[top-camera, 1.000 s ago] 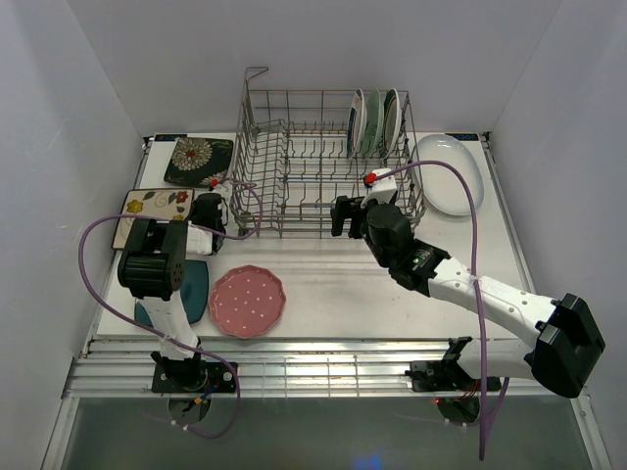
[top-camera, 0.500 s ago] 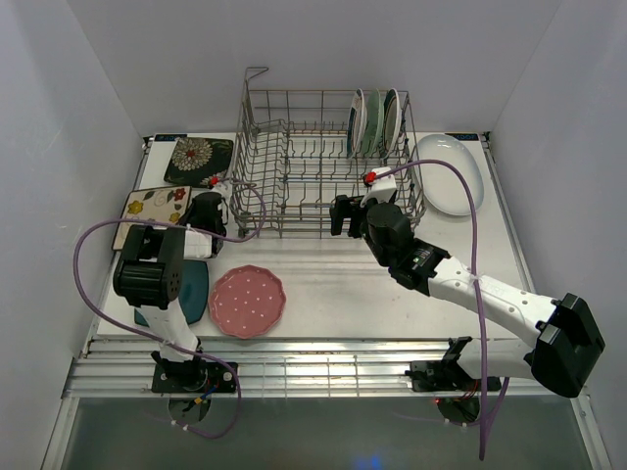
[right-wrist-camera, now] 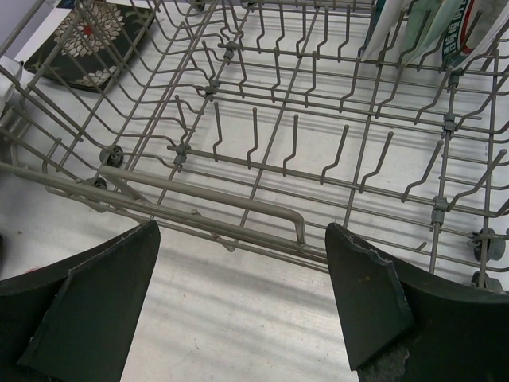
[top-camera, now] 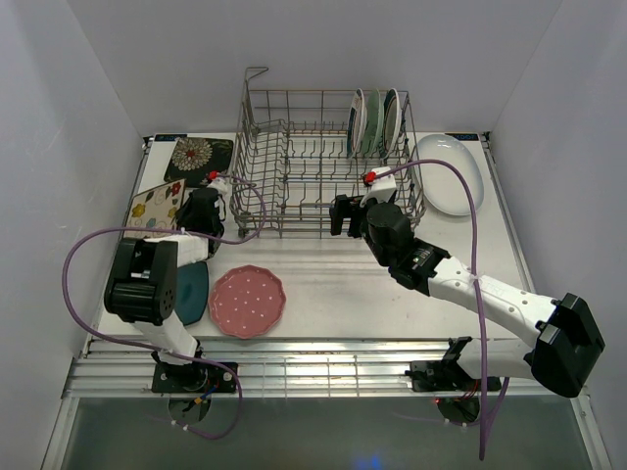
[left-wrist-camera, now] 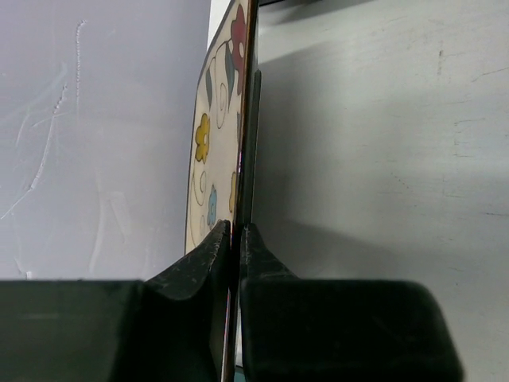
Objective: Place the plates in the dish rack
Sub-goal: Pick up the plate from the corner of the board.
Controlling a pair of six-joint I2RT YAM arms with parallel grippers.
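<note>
Plainly, the cream floral square plate (top-camera: 157, 203) was pinched by its rim in the closed left hand (left-wrist-camera: 235, 239), the thin edge caught between both pads. It stood tipped up near the left side of the desk (top-camera: 353, 294), just left of the dish rack (top-camera: 257, 186). That edge grip probably suited the job, since a plate held upright can slide down between tines. Whether its lower edge touched the desk could not be told. The black floral square plate (top-camera: 199, 160) lay flat beyond it, and the dark teal plate (top-camera: 193, 292) and the pink dotted plate (top-camera: 248, 300) lay nearer the arm bases. Three round plates (top-camera: 374, 122) already stood in the rack's far right corner, leaving most rows free. The large white oval plate (top-camera: 451, 174) lay just beside the rack's right wall. The right hand (right-wrist-camera: 242, 239) hung spread wide and empty before the rack's near rail, seemingly waiting.
</note>
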